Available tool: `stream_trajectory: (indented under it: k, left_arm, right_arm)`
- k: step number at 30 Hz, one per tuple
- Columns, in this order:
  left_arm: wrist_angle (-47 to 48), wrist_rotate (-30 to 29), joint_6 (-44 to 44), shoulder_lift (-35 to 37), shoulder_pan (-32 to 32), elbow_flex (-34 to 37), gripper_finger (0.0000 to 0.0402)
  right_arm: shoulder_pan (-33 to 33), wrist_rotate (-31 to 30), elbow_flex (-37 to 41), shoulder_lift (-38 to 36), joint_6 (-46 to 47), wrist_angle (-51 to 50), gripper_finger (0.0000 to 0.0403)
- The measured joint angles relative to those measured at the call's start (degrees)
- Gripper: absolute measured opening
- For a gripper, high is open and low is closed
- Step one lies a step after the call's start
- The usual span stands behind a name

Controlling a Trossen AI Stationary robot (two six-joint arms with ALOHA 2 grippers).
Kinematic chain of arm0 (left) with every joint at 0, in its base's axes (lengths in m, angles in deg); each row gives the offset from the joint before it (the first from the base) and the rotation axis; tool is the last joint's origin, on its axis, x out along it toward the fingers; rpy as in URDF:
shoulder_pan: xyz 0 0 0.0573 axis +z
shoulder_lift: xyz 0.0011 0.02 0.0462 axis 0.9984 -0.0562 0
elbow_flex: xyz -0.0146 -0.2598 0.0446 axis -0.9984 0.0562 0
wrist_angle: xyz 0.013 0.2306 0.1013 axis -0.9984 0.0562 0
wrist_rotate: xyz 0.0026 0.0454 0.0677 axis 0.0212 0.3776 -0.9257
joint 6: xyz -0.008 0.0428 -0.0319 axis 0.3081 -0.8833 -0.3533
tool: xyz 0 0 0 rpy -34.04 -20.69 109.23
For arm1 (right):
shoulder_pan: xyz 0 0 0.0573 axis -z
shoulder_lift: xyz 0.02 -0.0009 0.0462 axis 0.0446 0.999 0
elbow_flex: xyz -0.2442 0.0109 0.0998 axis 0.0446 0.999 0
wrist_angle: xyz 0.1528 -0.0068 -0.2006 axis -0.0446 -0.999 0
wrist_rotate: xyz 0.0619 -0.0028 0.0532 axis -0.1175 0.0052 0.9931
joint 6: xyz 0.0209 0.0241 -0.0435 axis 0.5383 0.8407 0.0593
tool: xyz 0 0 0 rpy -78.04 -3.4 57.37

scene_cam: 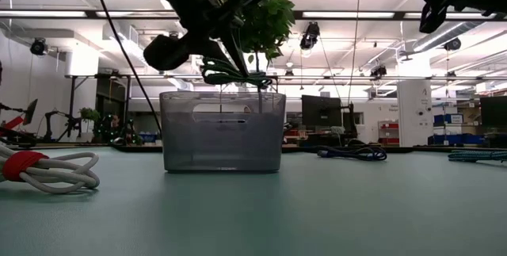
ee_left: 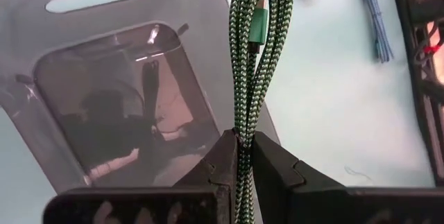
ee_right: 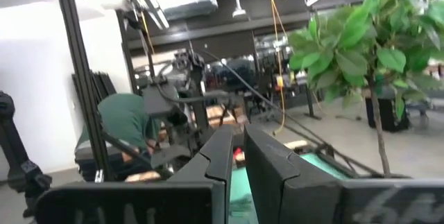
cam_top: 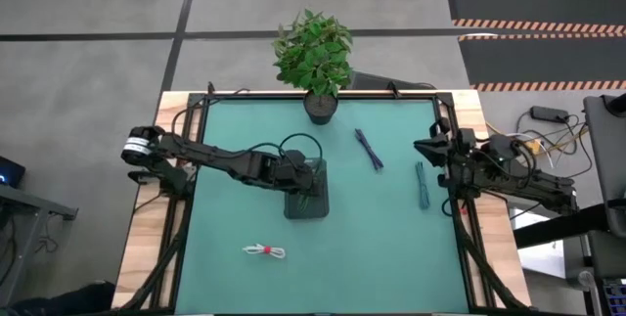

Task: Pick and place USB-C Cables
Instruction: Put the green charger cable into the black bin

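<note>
My left gripper (ee_left: 244, 141) hovers over the grey tray (cam_top: 290, 208) and is shut on a green-and-white braided cable bundle (ee_left: 255, 50). In the low view this bundle (scene_cam: 230, 74) hangs just above the tray's rim (scene_cam: 222, 94). A white cable with a red band (cam_top: 264, 250) lies on the mat nearer the near edge. The dark blue cable (cam_top: 369, 148) and a teal cable (cam_top: 423, 184) lie flat on the mat to the right. My right gripper (cam_top: 430, 148) waits raised at the right edge, shut, touching nothing. My left gripper pinches the braided bundle (ee_left: 243, 130) between its two fingers (ee_left: 277, 165), with several strands together. The fingers come from above, slanting down over the tray. The bundle runs on along the fingers past their tips and hangs clear above the tray (ee_left: 104, 78).
A potted plant (cam_top: 315, 57) stands at the far edge, just behind the tray. The teal mat (cam_top: 372, 248) has bare room in its near right part. A black frame (cam_top: 460, 228) borders the mat. In the right wrist view, a person in green (ee_right: 125, 123) bends over in the room beyond.
</note>
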Motion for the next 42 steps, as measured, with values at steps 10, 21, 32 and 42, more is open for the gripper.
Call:
stream_trajectory:
  k: [10, 21, 32, 42]
  left_arm:
    - [0.0, 1.4, -0.5, 0.2, 0.0, 0.0, 0.0015]
    - [0.5, 1.6, -0.3, 0.2, 0.8, 0.0, 0.0015]
    - [5.8, 2.0, -0.2, 0.2, 1.1, 0.0, 0.0015]
    - [5.7, 1.6, 1.2, -0.9, 1.2, 0.1, 0.0015]
  right_arm:
    - [0.0, 0.0, -0.5, 0.0, 0.0, -3.1, 0.0027]
    - [0.0, -0.1, -0.5, 0.1, 0.1, -2.8, 0.0027]
    - [0.0, -3.2, -0.5, 0.1, 0.6, -2.8, 0.0027]
    - [0.0, -3.2, -0.4, 0.1, 0.4, -2.9, 0.0027]
